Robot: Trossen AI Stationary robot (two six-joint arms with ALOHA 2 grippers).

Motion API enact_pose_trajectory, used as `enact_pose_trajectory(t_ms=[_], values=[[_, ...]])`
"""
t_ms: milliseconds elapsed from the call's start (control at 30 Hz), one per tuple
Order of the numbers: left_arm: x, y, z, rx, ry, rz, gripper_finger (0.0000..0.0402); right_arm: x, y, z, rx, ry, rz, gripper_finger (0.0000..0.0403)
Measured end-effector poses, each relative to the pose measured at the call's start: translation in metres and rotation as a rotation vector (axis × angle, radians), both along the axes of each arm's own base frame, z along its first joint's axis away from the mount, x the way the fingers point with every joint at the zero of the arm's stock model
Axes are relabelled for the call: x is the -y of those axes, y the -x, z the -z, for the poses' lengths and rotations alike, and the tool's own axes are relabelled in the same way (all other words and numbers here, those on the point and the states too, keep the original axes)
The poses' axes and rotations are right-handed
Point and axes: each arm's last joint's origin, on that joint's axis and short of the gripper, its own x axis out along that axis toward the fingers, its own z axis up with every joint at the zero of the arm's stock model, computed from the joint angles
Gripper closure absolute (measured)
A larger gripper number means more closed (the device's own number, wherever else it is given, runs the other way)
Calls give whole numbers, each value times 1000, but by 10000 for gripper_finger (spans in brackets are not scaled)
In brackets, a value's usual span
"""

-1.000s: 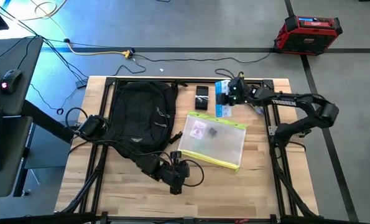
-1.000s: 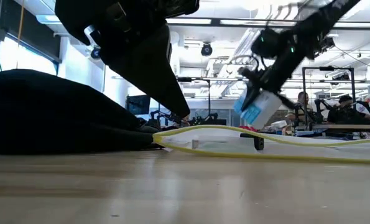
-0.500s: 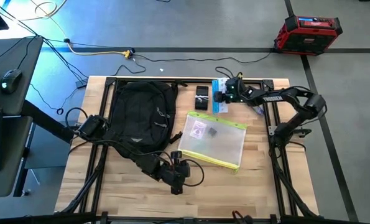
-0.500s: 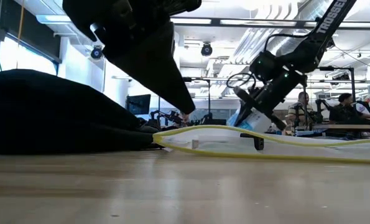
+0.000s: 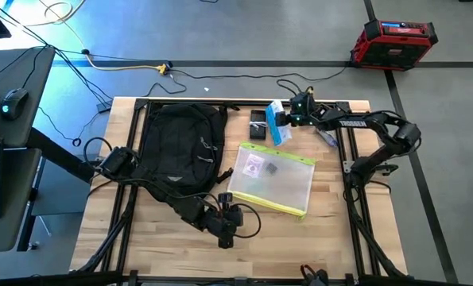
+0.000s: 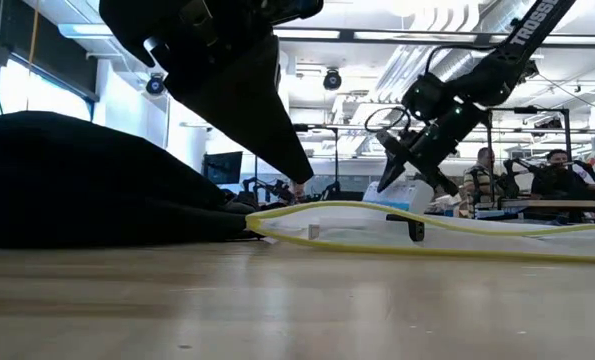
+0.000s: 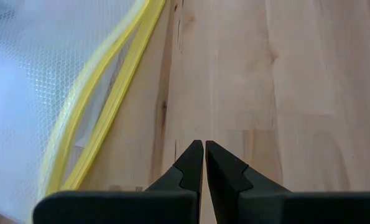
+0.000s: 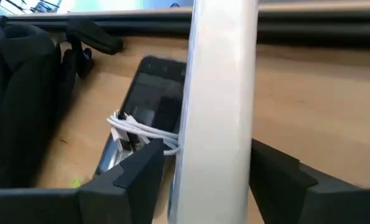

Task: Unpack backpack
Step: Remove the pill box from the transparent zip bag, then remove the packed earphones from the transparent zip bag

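**Backpack sits left, right arm releases the blue box**

Left gripper (image 7: 203,163), fingers pinched together on nothing, hangs at the near edge just by the rounded black fabric backpack (image 5: 180,147). Far right, right gripper (image 5: 288,119) is letting go of a flat blue-and-white box (image 5: 277,124), "TROSSEN" readable along that arm.

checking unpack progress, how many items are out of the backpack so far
3. A clear yellow-edged pouch lies mid-table, a black phone-like device beside the backpack at the far edge, and a blue-and-white packet is between the right gripper's opening fingers. More may remain inside.
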Motion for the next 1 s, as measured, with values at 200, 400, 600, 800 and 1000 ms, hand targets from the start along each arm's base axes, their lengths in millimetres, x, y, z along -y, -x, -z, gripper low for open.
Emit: enact_pose_trajectory(t_ms=[200,400,600,800,1000], values=[[0,0,0,-1,-5,6,401,-9,12,-42,-83,172,114,199],[0,0,0,-1,-24,19,401,-40,23,-76,-124,288,111,199],[-5,-2,-2,22,-268,67,385,-107,3,-94,-39,337,-161,199],[-27,-14,-4,12,-340,111,303,-206,-15,-89,7,375,-426,199],[-49,-25,7,-52,-298,183,216,-288,-6,-71,88,396,-410,199]])
